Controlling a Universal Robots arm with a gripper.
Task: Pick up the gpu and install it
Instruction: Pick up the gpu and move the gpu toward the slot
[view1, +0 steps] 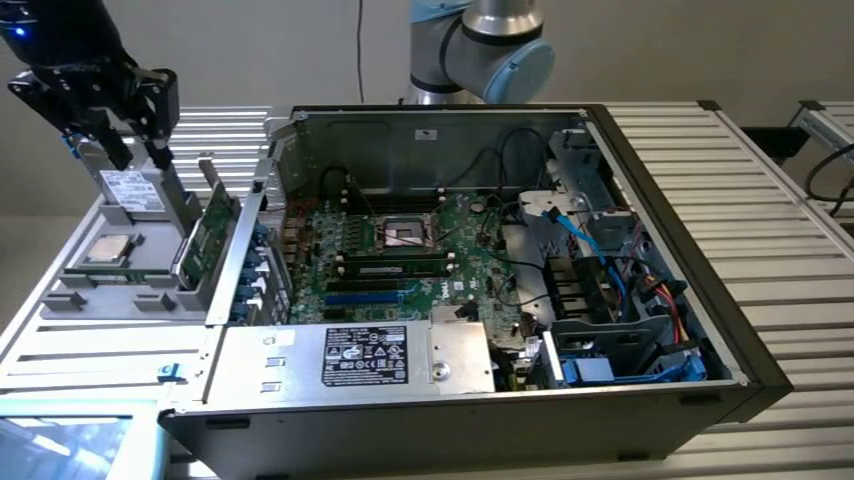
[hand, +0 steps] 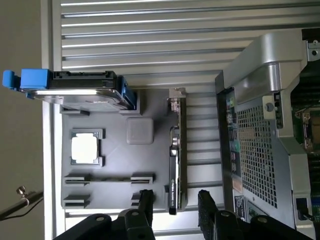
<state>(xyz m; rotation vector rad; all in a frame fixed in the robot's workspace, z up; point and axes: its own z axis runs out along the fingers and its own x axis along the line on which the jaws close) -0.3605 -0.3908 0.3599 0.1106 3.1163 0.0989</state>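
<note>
**Gripper** (view1: 140, 156): black, two-fingered, on the arm at the exterior view's left. It hangs above the grey tray (view1: 80, 296). The jaws stand wide apart and hold nothing. In the wrist view the gripper (hand: 176, 204) has one finger showing on each side of the card's near end, and no contact with the card can be seen.

**Gpu** (view1: 207, 236): green circuit card, upright on its long edge in a slot along the tray's side nearest the computer case (view1: 747, 330). It is not installed. In the wrist view the gpu (hand: 175, 150) is seen edge-on, with its metal bracket at the far end.

**Tray** (hand: 115, 165): also carries a hard drive (view1: 131, 190) with blue side rails, standing at the far end, and a square processor chip (view1: 107, 250) lying flat in a recess.

**Computer case**: open on its side, just beside the tray, with the green motherboard (view1: 400, 262) exposed and the silver power supply (view1: 360, 356) at the near edge.

**Table** (view1: 787, 200): slatted metal surface under the tray and the case.
</note>
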